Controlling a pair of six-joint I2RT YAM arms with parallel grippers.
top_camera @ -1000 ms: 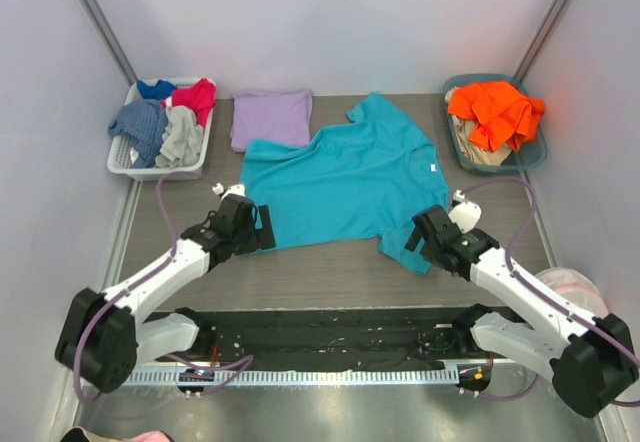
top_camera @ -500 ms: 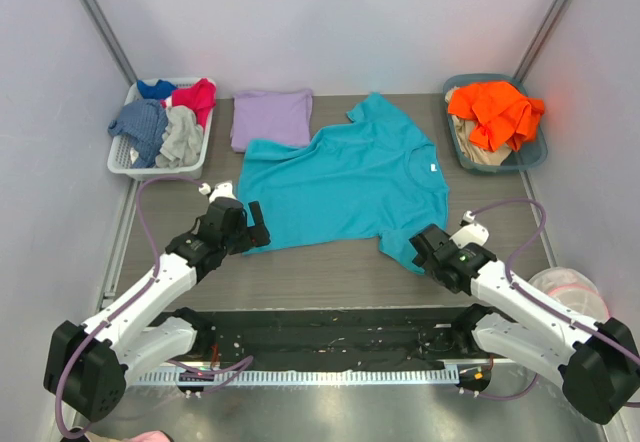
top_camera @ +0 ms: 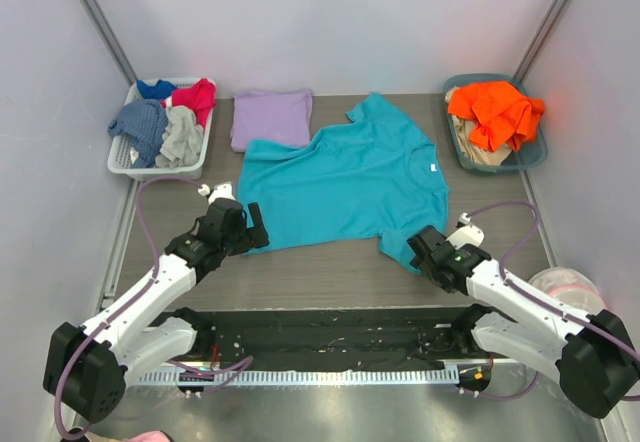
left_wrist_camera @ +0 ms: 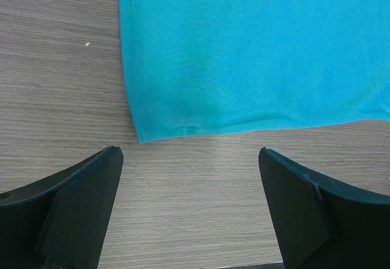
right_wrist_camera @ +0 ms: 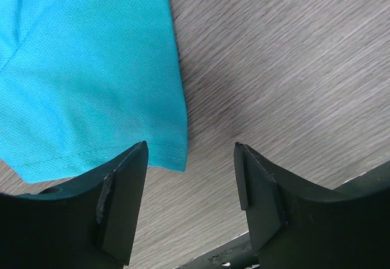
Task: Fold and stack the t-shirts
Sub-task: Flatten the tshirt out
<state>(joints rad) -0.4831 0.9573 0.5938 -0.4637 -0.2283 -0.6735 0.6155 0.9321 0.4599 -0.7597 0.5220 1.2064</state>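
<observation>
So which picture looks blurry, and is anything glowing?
Right wrist view: the table looks a bit streaky and smeared, the teal shirt clearer. Left wrist view: sharp, wood grain crisp. Top view: even light, with an orange glow on the wall beside the orange garment.

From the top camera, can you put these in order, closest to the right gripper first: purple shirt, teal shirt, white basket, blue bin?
1. Teal shirt, sleeve beside the right gripper.
2. Blue bin, far right corner.
3. Purple shirt, far side, left of middle.
4. White basket, far left corner.
</observation>
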